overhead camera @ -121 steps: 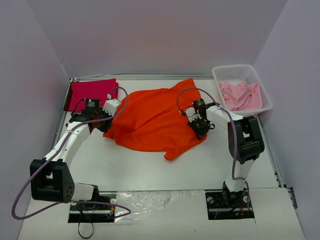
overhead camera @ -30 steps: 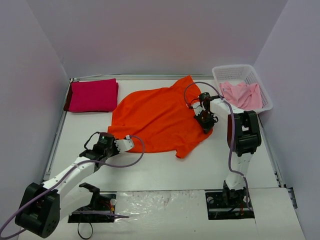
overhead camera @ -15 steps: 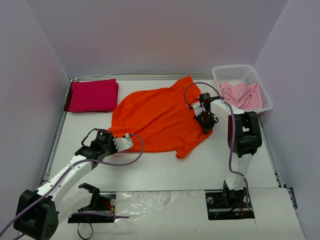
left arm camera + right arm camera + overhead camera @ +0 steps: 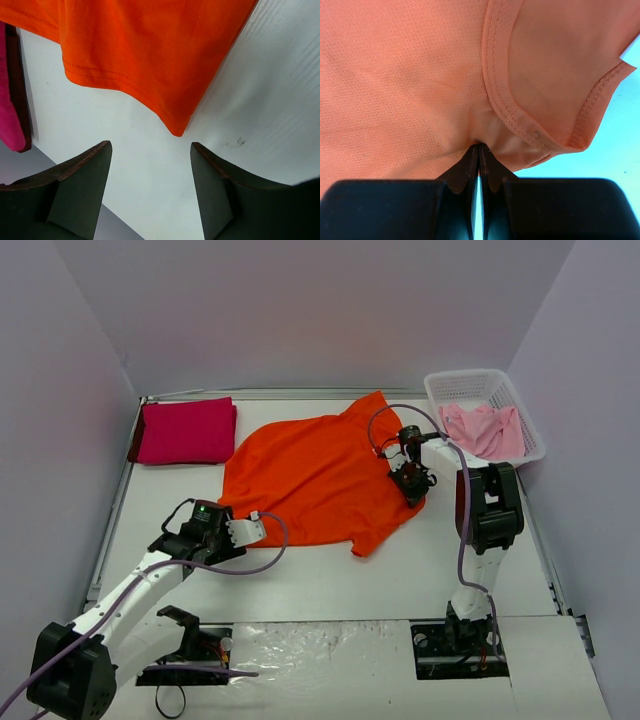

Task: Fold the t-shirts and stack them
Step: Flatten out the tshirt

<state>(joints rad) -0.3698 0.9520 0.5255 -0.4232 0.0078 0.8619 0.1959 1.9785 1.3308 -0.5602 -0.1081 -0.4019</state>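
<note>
On table point(image 4: 330, 575): mid shirt point(image 4: 320, 475) ctr, 2nd shirt point(image 4: 187, 430) far-L corner. Basket point(image 4: 467, 375) far-R w/ 3rd shirt point(image 4: 485, 430) in it. L gripper point(image 4: 258, 528) just before mid shirt's near-L corner; R gripper point(image 4: 412, 485) on its R edge.

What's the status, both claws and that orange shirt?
Left gripper open, empty, short of a hem corner. Right gripper shut on bright orange cloth t-shirt beside collar. Shirt spread, unfolded. Nothing else on it.

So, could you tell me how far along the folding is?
Done: the magenta shirt lies folded at the far left. In hand: the orange shirt is spread out; the right jaws pinch it near the collar, the left jaws open beside its corner. Left to do: the pink shirt, crumpled in the basket.
</note>
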